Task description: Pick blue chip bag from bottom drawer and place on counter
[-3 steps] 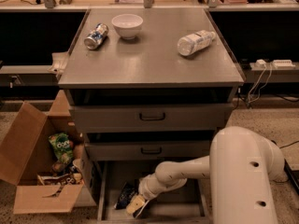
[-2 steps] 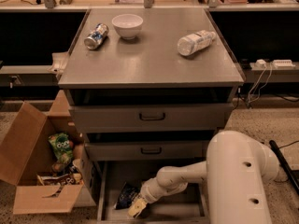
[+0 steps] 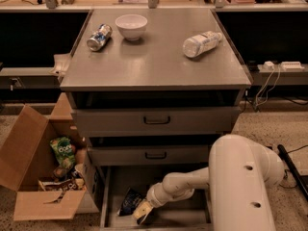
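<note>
The bottom drawer (image 3: 192, 215) is pulled open at the foot of the cabinet. The blue chip bag (image 3: 129, 201), dark navy and crumpled, lies in its left part. My gripper (image 3: 143, 212) reaches down into the drawer on the white arm (image 3: 240, 177) and sits right beside the bag, at its lower right edge. The counter (image 3: 154, 57) is the flat grey cabinet top above.
On the counter lie a tipped can (image 3: 98, 37), a white bowl (image 3: 131, 26) and a plastic bottle (image 3: 201, 43) on its side. Two shut grey drawers with black handles (image 3: 156, 121) sit above the open one. An open cardboard box (image 3: 41, 177) with a green snack bag (image 3: 63, 151) stands at left.
The arm has shifted slightly and the gripper has stayed low in the drawer next to the blue bag. The bag has not visibly moved.
</note>
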Robot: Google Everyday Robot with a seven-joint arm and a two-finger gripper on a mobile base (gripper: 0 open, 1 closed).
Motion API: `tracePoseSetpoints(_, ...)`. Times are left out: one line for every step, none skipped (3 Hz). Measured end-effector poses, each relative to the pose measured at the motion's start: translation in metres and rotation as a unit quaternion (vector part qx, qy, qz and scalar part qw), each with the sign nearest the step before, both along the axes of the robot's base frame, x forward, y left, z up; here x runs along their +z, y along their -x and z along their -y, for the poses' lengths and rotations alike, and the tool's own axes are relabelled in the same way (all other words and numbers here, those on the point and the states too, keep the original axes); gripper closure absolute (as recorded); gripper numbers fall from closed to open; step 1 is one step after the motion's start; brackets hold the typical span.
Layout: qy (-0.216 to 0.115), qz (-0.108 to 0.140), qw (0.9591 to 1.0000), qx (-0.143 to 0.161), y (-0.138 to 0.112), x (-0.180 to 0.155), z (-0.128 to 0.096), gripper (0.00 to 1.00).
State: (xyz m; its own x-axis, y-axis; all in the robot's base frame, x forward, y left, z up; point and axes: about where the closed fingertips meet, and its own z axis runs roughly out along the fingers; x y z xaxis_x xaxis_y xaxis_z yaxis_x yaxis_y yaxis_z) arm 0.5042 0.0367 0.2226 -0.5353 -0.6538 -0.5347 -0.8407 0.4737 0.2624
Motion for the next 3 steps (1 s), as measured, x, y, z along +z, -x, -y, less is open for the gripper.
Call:
tracePoseSetpoints(0.004, 0.002, 0.9999, -0.011, -0.009, -0.002, -0.003, 0.00)
tracePoseSetpoints(0.005, 0.002, 0.9999, -0.014, -0.011, -0.003, -0.003, 0.00)
tracePoseSetpoints(0.009, -0.043, 0.9990, -0.010, -0.012, -0.037, -0.009, 0.00)
